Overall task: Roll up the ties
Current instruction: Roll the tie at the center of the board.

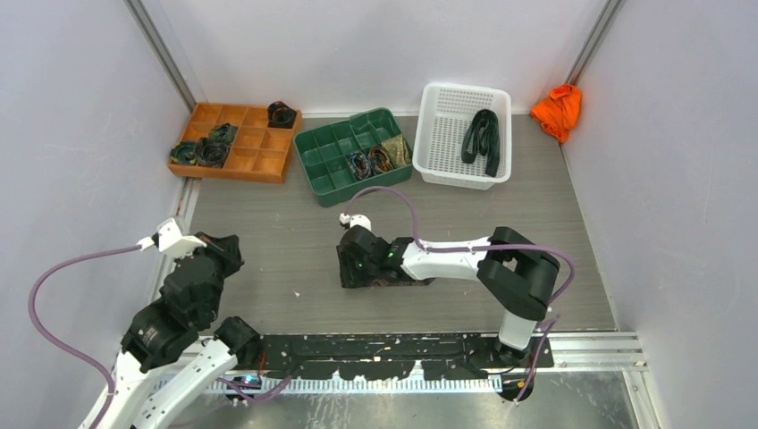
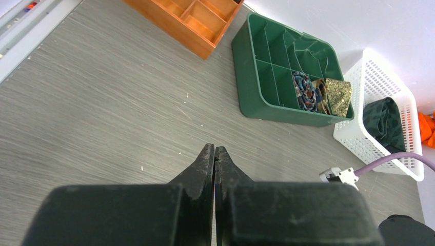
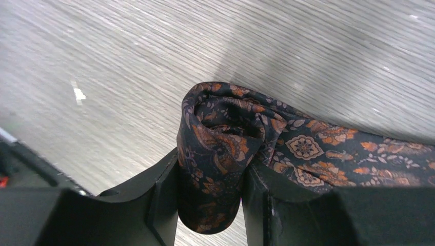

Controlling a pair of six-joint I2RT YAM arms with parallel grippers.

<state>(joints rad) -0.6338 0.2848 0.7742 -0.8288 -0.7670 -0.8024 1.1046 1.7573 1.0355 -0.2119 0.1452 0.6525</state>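
The paisley tie (image 3: 225,148), dark with orange flowers, sits as a half-made coil between the fingers of the right end effector (image 3: 210,171), which pinches it from both sides. Its unrolled tail runs off to the right of the fingers in the wrist view, flat on the worktop (image 3: 128,66).

The coil looks loose (its inner turns show creases and gaps), and I judge that the main risk: if the fingers ease off or twist too fast, the turns can spring open and the roll undoes itself. Part of the coil bulges past the fingertips, so too hard a squeeze could push the fabric out forward instead of holding it. The tail could also drag or fold over itself during a turn, giving a lopsided, cone-shaped roll.

The left end effector (image 2: 214,154) is closed on nothing and hangs above bare worktop, well apart from the right one on its left side. It pins no part of the tail, so nothing keeps the fabric taut (a likely cause of slack winding).

Well away from the right end effector, toward the back wall, stand three containers:
- the green tray (image 1: 332,143), holding rolled ties (image 1: 380,159)
- the orange tray (image 1: 268,168)
- the white basket (image 1: 440,134), with a dark tie (image 1: 483,143) lying in it

Carrying a slack coil that far could shed turns on the way.
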